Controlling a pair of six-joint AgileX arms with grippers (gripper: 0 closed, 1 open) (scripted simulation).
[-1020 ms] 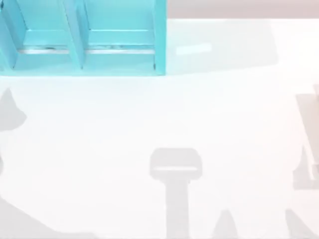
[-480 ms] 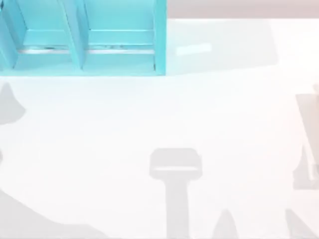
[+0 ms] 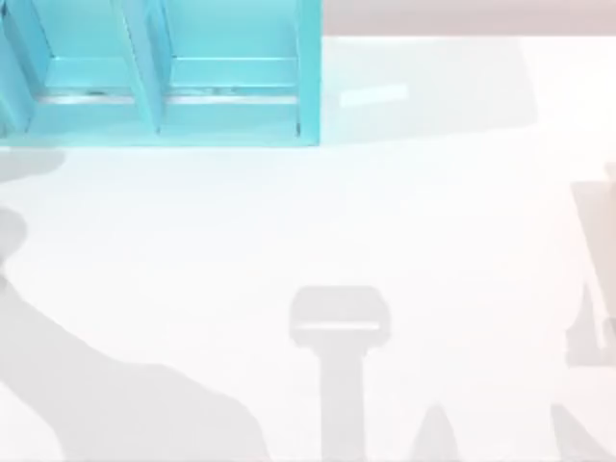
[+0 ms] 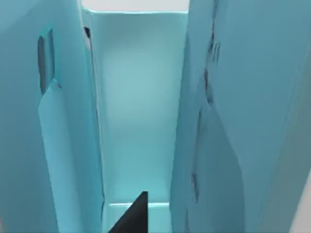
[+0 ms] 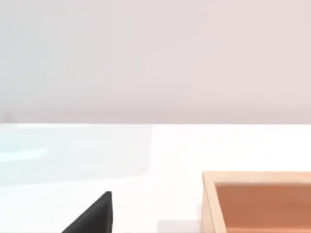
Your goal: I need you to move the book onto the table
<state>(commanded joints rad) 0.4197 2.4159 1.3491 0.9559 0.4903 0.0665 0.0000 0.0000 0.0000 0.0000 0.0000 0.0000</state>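
One dark fingertip of the left hand (image 4: pixel 132 217) pokes up at the edge of the left wrist view. One dark fingertip of the right hand (image 5: pixel 93 217) shows in the right wrist view.

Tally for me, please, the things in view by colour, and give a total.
Turquoise: 1, shelf
White: 1, table
Orange-brown: 1, box
Black: 2, left pincer inside the shelf, right pincer over the table
Total: 5
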